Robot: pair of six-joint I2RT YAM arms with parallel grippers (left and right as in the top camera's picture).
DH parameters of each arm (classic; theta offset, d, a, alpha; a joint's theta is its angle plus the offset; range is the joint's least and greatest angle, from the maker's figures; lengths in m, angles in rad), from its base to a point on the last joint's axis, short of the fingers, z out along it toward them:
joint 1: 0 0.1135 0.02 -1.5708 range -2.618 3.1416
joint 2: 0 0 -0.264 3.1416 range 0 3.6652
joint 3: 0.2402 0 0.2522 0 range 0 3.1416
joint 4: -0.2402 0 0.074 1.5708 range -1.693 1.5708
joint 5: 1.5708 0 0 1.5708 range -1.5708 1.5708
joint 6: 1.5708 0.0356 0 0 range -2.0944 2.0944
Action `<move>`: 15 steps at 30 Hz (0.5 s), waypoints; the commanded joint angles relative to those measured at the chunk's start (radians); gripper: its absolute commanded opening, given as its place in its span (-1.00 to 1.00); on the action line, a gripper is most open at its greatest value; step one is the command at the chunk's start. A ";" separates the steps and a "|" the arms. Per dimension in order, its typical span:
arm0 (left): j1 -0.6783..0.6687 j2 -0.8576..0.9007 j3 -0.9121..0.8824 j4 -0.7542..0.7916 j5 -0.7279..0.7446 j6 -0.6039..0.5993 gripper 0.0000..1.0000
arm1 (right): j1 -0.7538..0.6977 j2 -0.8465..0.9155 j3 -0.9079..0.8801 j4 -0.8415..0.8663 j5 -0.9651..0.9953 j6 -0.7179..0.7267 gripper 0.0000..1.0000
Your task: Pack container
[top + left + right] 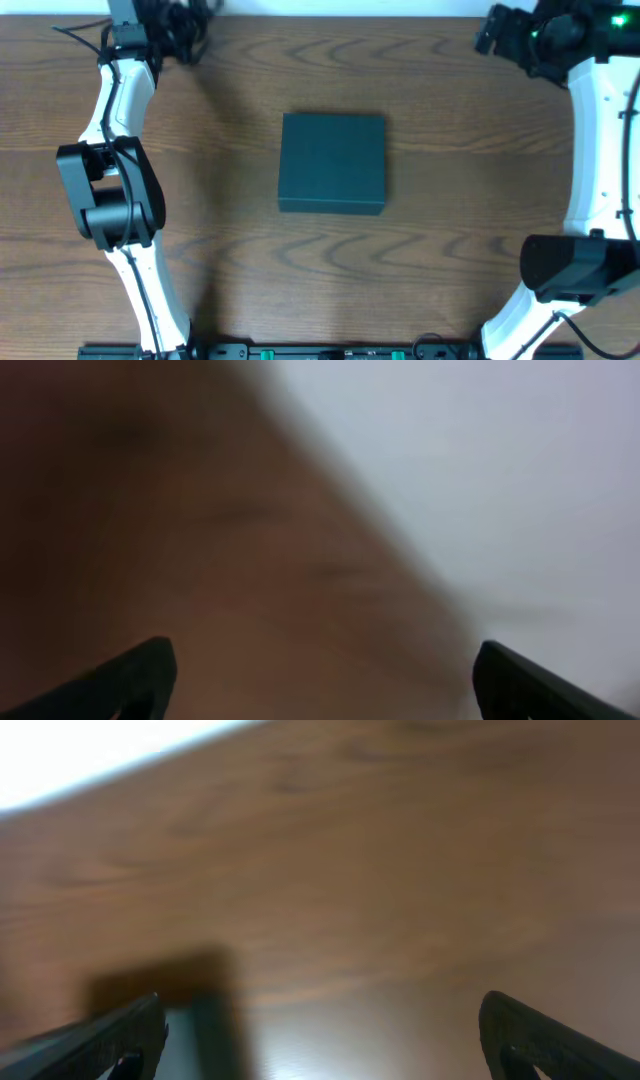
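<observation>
The container [332, 163] sits closed on the table [450, 230]. Both the left gripper [322, 680] and right gripper [320, 1035] are spread wide, holding nothing.

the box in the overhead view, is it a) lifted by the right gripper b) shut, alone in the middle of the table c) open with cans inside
b: the box sits flat in the middle of the table, its lid closed and nothing touching it.
</observation>
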 commanded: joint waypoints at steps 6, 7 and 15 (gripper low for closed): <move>-0.108 -0.222 0.092 -0.465 -0.777 0.697 0.91 | 0.037 -0.019 -0.007 -0.151 0.389 -0.019 0.98; -0.114 -0.239 0.092 -0.521 -0.729 0.769 0.91 | 0.037 -0.019 -0.023 -0.167 0.390 -0.023 0.97; -0.037 -0.299 0.055 -0.977 -0.148 1.110 0.91 | 0.048 -0.048 -0.277 -0.147 0.287 0.006 0.98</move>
